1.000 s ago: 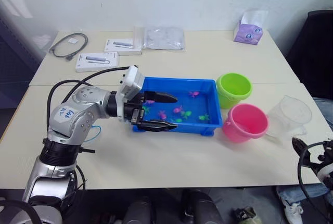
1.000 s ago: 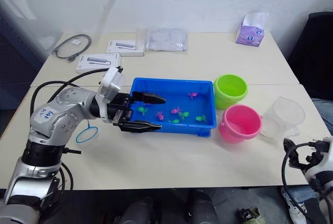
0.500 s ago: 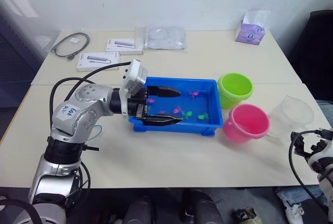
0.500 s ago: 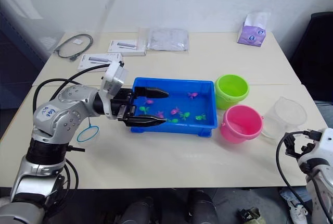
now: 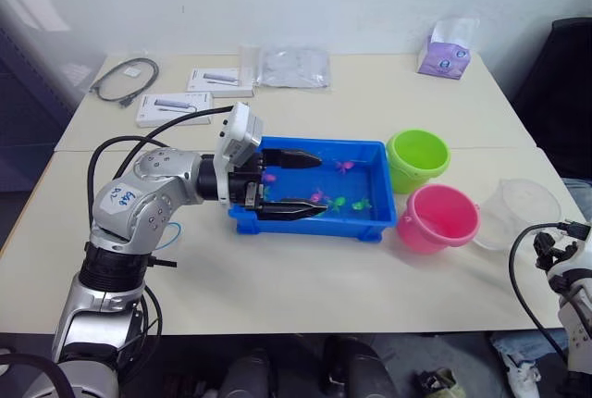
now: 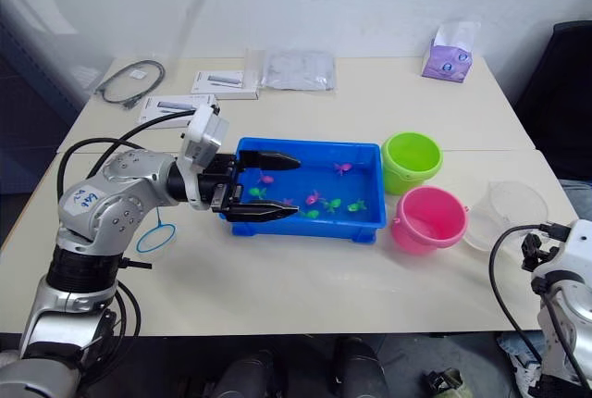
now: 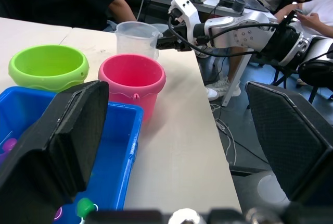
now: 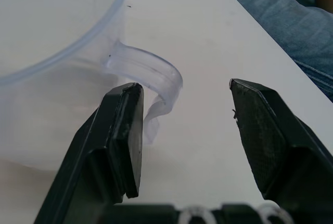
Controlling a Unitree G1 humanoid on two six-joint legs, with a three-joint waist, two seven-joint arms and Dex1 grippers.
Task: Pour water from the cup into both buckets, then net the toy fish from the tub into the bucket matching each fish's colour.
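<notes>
Counter (image 5: 305, 278): blue tub (image 5: 368, 154) at centre, holding fish (image 5: 338, 202). Right of it, green bucket (image 5: 416, 159), pink bucket (image 5: 437, 217), clear cup (image 5: 527, 215) far right. Left tool (image 5: 294, 180) wide over tub. Right tool (image 8: 184, 130) part-open beside cup handle.

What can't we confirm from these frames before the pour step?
- Water level in the cup: clear plastic shows none in either the right wrist view or the head views.
- Net: in the head views its hoop shows on the table, the left arm covers the handle.
- Toy fish count: some are behind the left gripper.
- Pink bucket and green bucket floors: the rims hide them in the left wrist view.
</notes>
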